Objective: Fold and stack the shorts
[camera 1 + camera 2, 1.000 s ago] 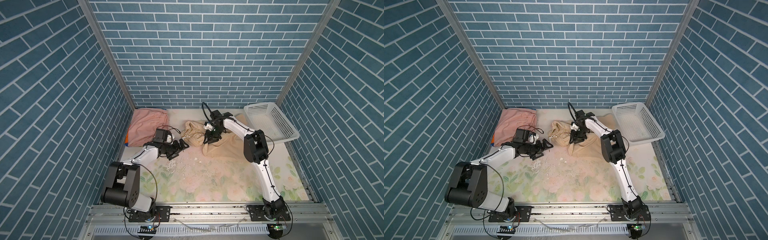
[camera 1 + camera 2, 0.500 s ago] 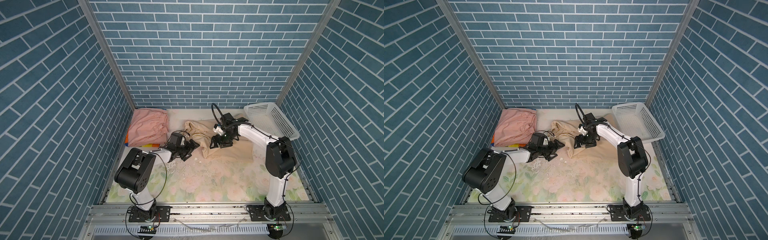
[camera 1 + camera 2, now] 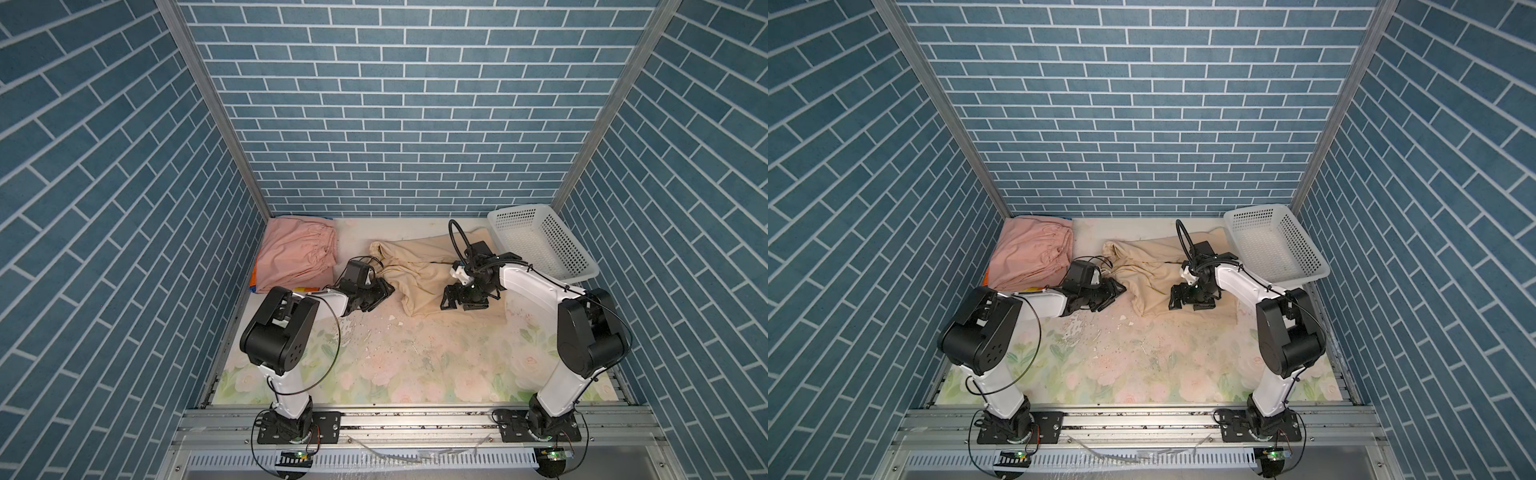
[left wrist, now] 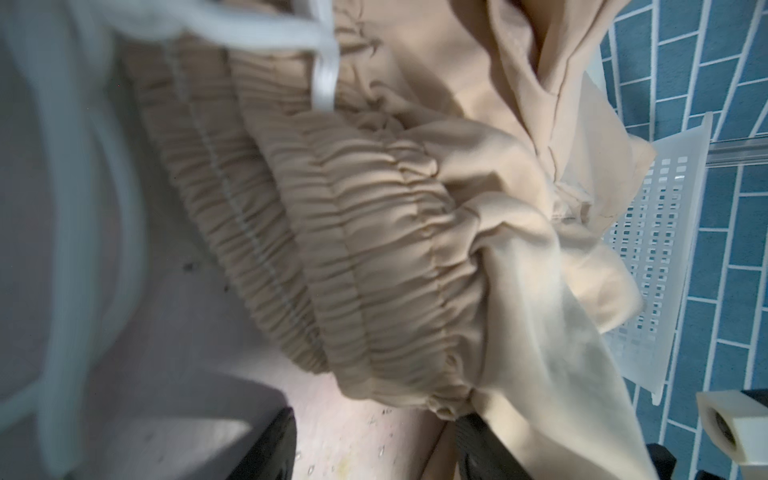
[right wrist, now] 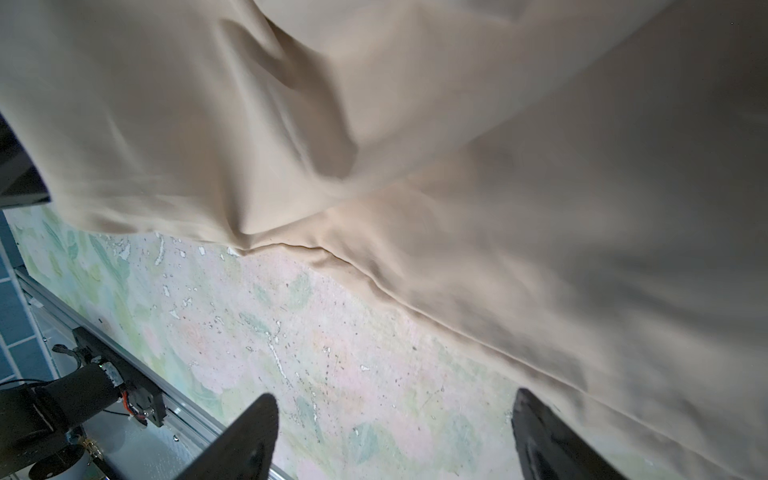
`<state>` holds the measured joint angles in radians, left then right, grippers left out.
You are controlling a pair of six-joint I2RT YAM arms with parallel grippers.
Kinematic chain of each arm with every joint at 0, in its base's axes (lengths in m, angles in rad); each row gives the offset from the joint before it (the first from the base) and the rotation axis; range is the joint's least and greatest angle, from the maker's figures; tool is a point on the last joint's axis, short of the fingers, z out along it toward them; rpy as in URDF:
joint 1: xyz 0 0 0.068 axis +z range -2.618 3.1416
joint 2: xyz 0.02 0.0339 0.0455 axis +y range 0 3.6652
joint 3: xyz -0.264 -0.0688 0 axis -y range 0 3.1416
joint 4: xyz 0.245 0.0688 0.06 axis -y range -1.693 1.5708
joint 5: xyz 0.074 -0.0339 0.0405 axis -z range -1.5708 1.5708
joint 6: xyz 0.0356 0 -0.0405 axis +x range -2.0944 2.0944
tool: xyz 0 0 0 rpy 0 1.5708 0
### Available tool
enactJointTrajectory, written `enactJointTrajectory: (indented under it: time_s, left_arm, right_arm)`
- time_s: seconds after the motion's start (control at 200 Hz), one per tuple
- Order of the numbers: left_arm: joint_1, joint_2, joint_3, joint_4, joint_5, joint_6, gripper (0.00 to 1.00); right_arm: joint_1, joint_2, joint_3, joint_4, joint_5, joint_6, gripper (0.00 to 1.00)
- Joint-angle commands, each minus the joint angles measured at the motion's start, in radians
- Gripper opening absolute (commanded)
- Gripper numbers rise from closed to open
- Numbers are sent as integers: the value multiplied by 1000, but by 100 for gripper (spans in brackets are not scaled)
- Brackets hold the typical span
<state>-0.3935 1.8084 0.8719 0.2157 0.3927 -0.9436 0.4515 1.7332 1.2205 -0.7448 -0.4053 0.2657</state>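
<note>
The beige shorts (image 3: pixel 415 266) (image 3: pixel 1148 266) lie crumpled at the table's back middle. Their gathered waist (image 4: pixel 374 232) and white drawstring (image 4: pixel 324 79) fill the left wrist view. My left gripper (image 3: pixel 384 291) (image 4: pixel 374 449) is low at the waist's left corner, jaws apart over bare table, with cloth against one finger (image 4: pixel 478 449). My right gripper (image 3: pixel 457 301) (image 5: pixel 395 440) hovers open at the shorts' front hem (image 5: pixel 415 299), holding nothing. The pink shorts (image 3: pixel 297 253) (image 3: pixel 1032 249) lie folded at the back left, on the rainbow-striped shorts (image 3: pixel 254 279), of which only an edge shows.
A white perforated basket (image 3: pixel 540 245) (image 3: pixel 1275 241) (image 4: pixel 648 232) stands at the back right corner, close behind the right arm. The floral table mat (image 3: pixel 415 361) has flaked patches. Blue brick walls close in the back and both sides.
My left gripper has slid right to the beige waist and narrowed. My right gripper has opened and drawn toward the front hem.
</note>
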Motion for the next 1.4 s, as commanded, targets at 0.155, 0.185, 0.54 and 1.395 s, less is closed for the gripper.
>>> enactJointTrajectory:
  time_s: [0.155,0.185,0.54,1.395]
  left_arm:
    - [-4,106,120,-124,-75,114,57]
    - [-4,114,133,-136,-80,126,55]
    - [9,159,207,-234,-92,262,14]
    - [260,-160,127,-1004,166,650,0]
  right_arm:
    - [-15,-57,-55,36,-6,18,89]
    - [-18,-60,-62,38,-6,18,88]
    - [-52,-112,-125,50,-7,19,88]
    - [-183,-196,-304,77,335,100,89]
